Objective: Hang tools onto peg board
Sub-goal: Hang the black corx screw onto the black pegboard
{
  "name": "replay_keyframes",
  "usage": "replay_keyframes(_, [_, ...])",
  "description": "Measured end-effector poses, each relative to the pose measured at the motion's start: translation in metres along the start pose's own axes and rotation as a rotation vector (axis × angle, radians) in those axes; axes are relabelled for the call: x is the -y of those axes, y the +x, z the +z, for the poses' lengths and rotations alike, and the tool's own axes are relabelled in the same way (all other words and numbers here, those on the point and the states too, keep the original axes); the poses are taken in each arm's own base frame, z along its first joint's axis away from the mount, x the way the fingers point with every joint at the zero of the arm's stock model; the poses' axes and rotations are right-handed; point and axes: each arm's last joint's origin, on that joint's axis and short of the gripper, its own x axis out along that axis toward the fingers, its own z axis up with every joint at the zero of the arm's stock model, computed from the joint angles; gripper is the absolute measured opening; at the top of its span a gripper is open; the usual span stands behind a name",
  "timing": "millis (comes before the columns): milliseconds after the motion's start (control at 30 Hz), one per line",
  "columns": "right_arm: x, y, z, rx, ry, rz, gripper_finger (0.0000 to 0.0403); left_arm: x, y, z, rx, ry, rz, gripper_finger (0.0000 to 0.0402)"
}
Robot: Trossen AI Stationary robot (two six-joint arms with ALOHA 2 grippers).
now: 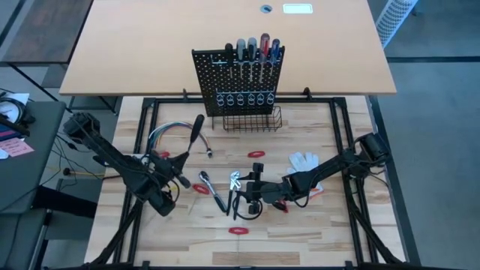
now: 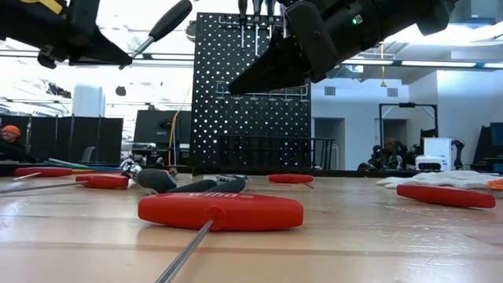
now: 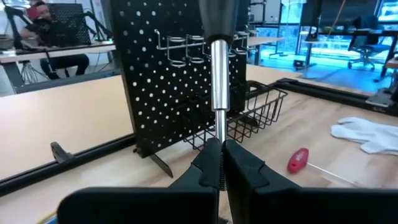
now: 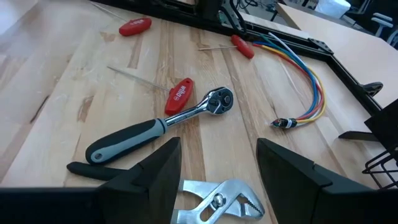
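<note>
Peg board (image 1: 238,75): black perforated upright panel at the far middle of the wooden table (image 1: 315,225). Its top edge carries several screwdrivers (image 1: 255,49) standing side by side, with black, grey, red and blue handles. Below them runs a row of ring holders (image 1: 240,98); whether anything sits in the rings cannot be told. A black wire basket (image 1: 252,121) is fixed at the base; nothing can be made out inside it.

Left gripper (image 3: 221,163): raised above the near left of the table, fingers clamped on the metal shaft of a dark-handled tool (image 1: 196,127) that points toward the peg board.

Right gripper (image 4: 217,165): fingers spread apart, holding nothing, raised over the middle of the table, well above silvery pliers (image 4: 217,198) with toothed jaws.

Loose on the table:
- ratchet wrench (image 4: 149,129), grey-and-black handle, beside the pliers;
- red-handled screwdriver (image 4: 179,96) touching the ratchet's head, white lettering on the handle, partly legible as "wiha";
- red T-handle tool (image 2: 220,212) nearest the low camera, faint raised lettering, not readable;
- further red-handled screwdrivers scattered about;
- bundle of coloured cables (image 4: 301,74), left of centre;
- white glove (image 1: 304,160), right of centre.
</note>
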Motion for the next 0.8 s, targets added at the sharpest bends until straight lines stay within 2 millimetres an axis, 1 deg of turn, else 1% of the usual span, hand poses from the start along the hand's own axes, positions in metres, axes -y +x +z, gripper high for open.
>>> replay_keyframes(233, [0.000,0.000,0.000,0.000,-0.001,0.000,0.0214,0.004,0.000,0.002,-0.031,0.048,-0.012,0.0000])
replay_keyframes(367, [0.000,0.000,0.000,0.001,-0.001,0.000,0.0214,0.016,-0.001,0.001,-0.131,0.069,-0.081,0.0000])
replay_keyframes(467, [0.000,0.000,0.000,0.001,-0.001,0.000,0.0214,0.028,0.000,0.004,-0.155,0.110,-0.133,0.0000])
replay_keyframes(667, [0.000,0.000,0.000,0.002,0.000,0.000,0.0214,0.046,0.011,0.018,-0.157,0.158,-0.217,0.0000])
replay_keyframes(800, [0.000,0.000,0.000,0.003,0.000,0.000,0.0214,0.054,0.027,0.032,-0.113,0.154,-0.301,0.0000])
